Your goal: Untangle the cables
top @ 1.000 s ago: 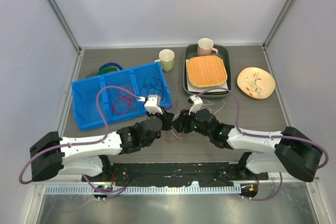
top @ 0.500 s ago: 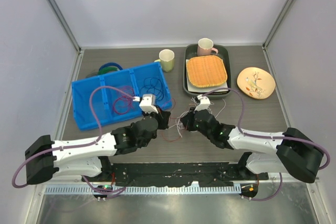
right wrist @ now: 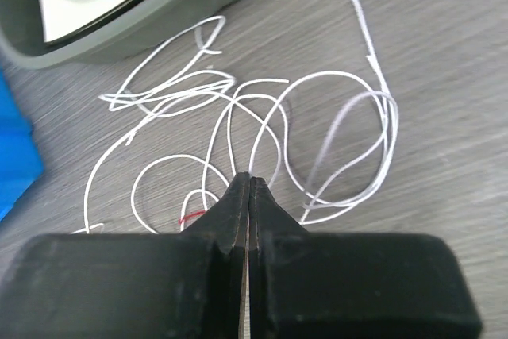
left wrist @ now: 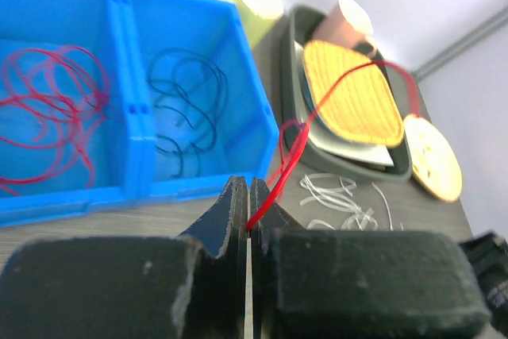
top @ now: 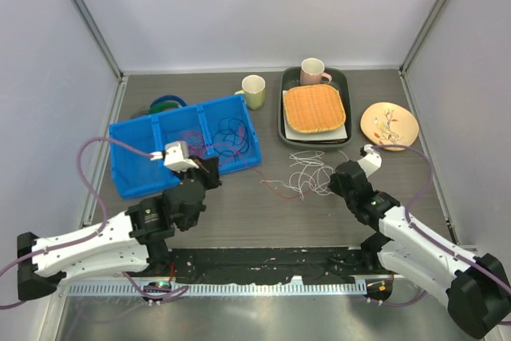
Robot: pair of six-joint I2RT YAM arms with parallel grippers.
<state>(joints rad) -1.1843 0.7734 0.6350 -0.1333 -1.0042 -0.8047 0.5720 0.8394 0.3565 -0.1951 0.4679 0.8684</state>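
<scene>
A grey wood-grain table (top: 255, 221) stands between pale walls (top: 239, 13). At its left, a blue plastic divided bin (top: 128, 167) holds red cable loops (left wrist: 48, 117) and dark cable loops (left wrist: 190, 109) in neighbouring compartments. The left arm reaches from the near-left corner to the bin's near edge, its left gripper (left wrist: 247, 188) clenched on a red cable strand (left wrist: 279, 166). Tangled white cables (top: 307, 175) lie mid-table. Just right of them the low right gripper (right wrist: 249, 182) is pressed shut; whether it pinches one, I cannot tell.
</scene>
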